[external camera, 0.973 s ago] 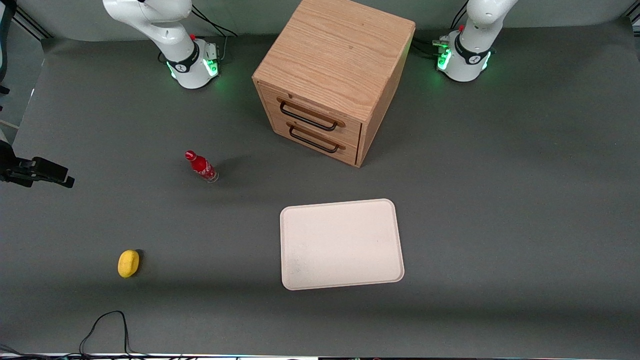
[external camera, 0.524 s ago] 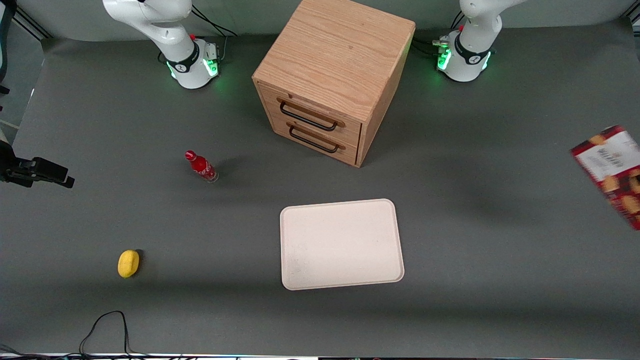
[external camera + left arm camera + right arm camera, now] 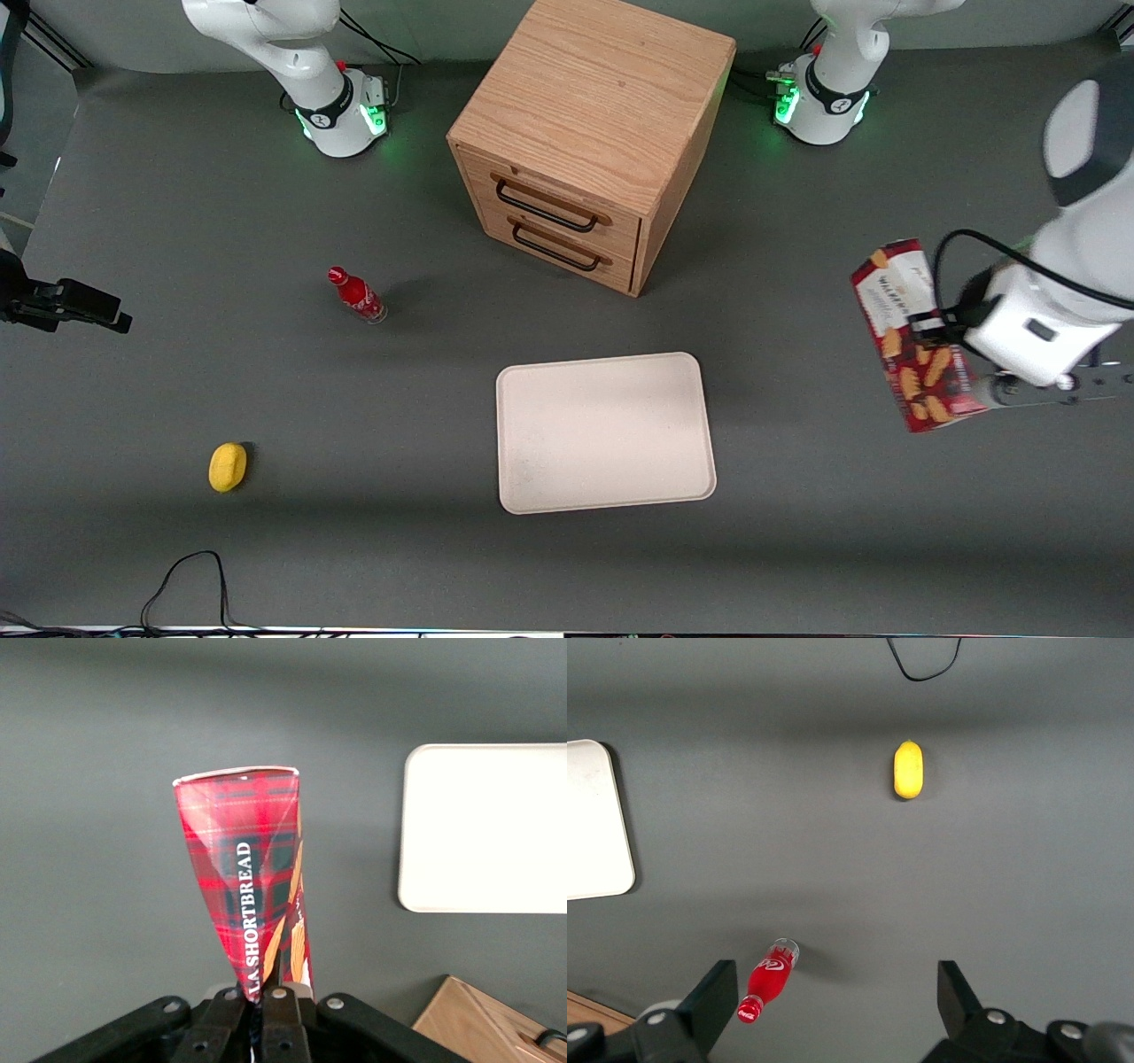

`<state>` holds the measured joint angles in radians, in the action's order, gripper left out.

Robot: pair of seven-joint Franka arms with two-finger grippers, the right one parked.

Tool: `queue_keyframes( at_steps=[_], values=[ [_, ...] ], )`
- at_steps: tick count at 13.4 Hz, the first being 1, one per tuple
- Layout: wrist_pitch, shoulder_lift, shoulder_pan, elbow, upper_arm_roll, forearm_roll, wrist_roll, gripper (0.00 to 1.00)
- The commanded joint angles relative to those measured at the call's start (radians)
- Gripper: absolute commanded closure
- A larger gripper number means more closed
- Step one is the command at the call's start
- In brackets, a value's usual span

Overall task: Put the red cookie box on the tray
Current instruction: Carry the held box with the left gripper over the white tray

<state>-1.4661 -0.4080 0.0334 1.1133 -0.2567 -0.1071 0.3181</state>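
— Pinching what, exactly?

— Pressed onto the lower end of the red cookie box [image 3: 252,877], the gripper [image 3: 263,1014] has its jaws nearly together, the thin carton clamped between them. Seen from the wrist, the box rises away from the fingers with its plaid edge showing.

— Where is the box over the table?

— In the air, carried by the left arm [image 3: 1054,292] at the working arm's end of the table. From the front camera the carton [image 3: 917,337] hangs tilted, cookie pictures facing out, the gripper [image 3: 930,323] gripping it about midway along one edge. It touches nothing but the fingers.

— And the tray?

— The tray [image 3: 605,432] lies flat near the table's middle, nearer the camera than the wooden drawer cabinet [image 3: 585,142], well apart from the box. It carries nothing.

— Which step is this?

— By the look of it, the carry: box lifted, not yet over the tray. The next move calls for a sideways sweep toward the parked arm's end until the box hangs above the tray, then a descent and a release, ideally laying the carton flat.

— Anything else on the table?

— A small red bottle [image 3: 356,295] and a yellow object [image 3: 228,467], both toward the parked arm's end, clear of the likely path.
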Motion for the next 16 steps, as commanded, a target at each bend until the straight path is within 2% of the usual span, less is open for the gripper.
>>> queue_keyframes(
  at_steps=[1,4,7,16],
  values=[
    [0.036,-0.045,0.112,-0.09,0.019,0.0,0.004,1.0],
    [0.062,-0.052,0.209,-0.095,0.02,-0.005,0.022,1.0],
    [0.0,-0.092,0.273,-0.096,0.02,-0.006,0.104,1.0],
    [-0.347,-0.397,0.275,-0.081,0.028,-0.013,0.076,1.0]
  ],
)
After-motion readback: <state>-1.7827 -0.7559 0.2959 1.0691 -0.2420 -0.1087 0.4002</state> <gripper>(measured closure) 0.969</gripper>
